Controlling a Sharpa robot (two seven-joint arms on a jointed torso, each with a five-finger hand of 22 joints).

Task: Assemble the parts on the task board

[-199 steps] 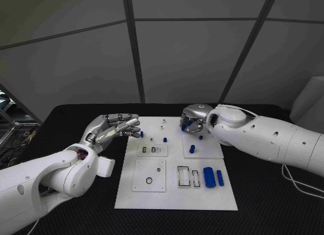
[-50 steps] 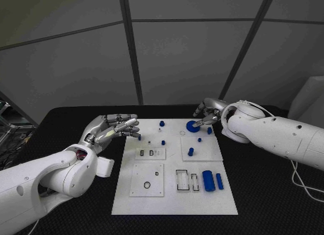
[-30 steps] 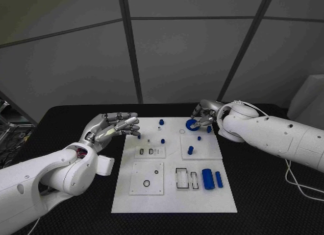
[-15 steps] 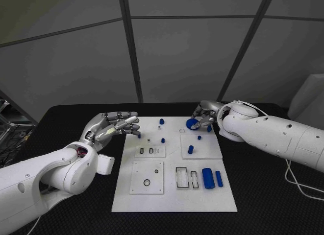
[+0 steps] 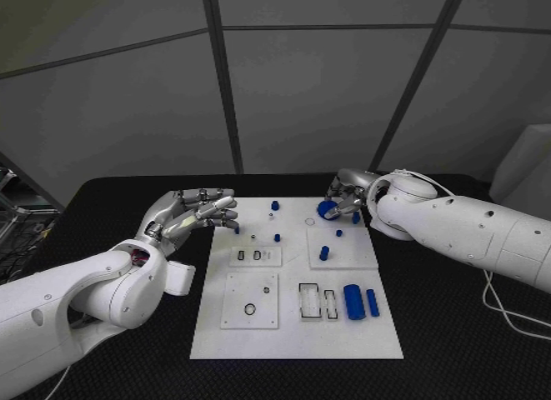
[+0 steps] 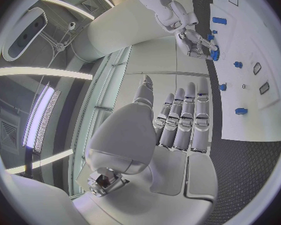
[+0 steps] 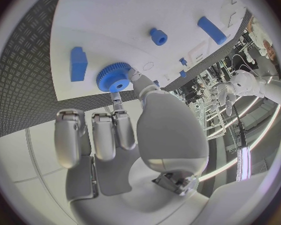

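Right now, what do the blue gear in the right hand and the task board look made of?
Blue gear: likely moulded or printed plastic, matte, uniform colour, crisp fine teeth. The right hand pinches it. Task board: probably white plastic or painted sheet, smooth, flat, low sheen; the pictures cannot settle which.

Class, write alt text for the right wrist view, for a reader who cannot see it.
The robot's right hand pinches a blue toothed gear just above the edge of the white task board. Near it on the board are a blue block, a small blue peg and a longer blue bar.
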